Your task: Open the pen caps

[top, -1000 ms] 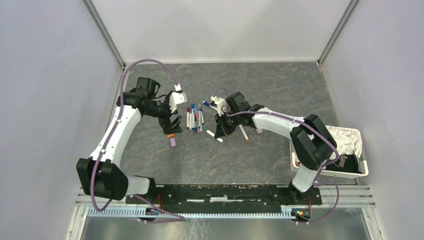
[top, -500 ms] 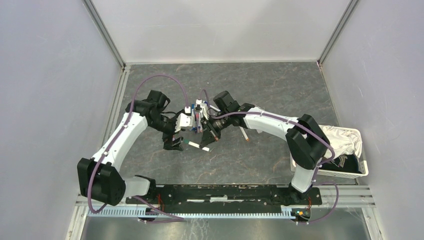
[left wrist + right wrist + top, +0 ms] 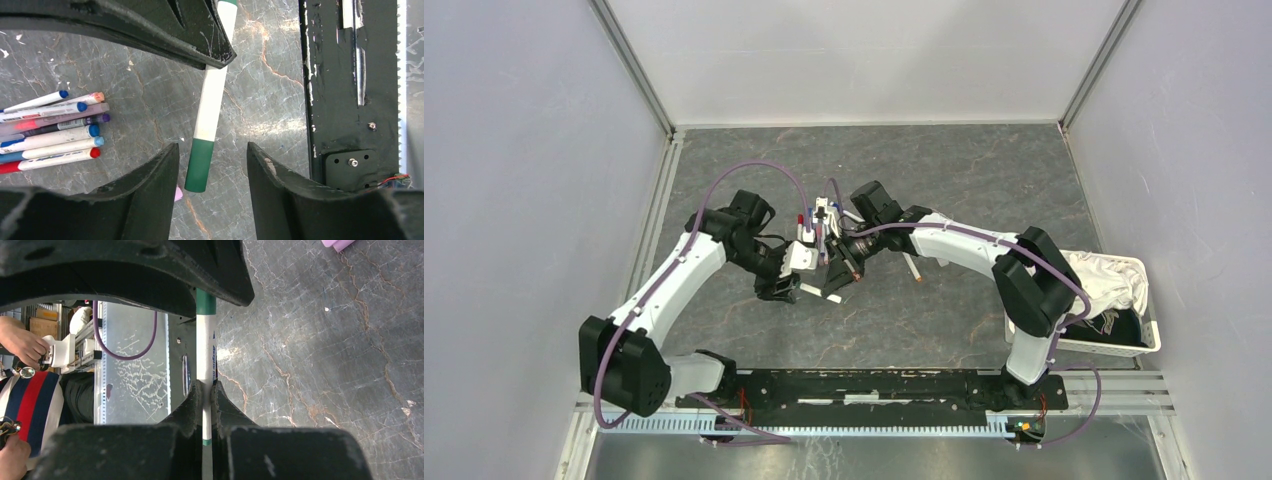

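The right pincer (image 3: pixel 205 402) is clamped on the white barrel of the green pen (image 3: pixel 214 100) over the table (image 3: pixel 260 75), the left pincer (image 3: pixel 210 150) stands apart astride its green cap (image 3: pixel 200 167), so gripping the cap seems in hand: next, close squarely on it and pull along the barrel.
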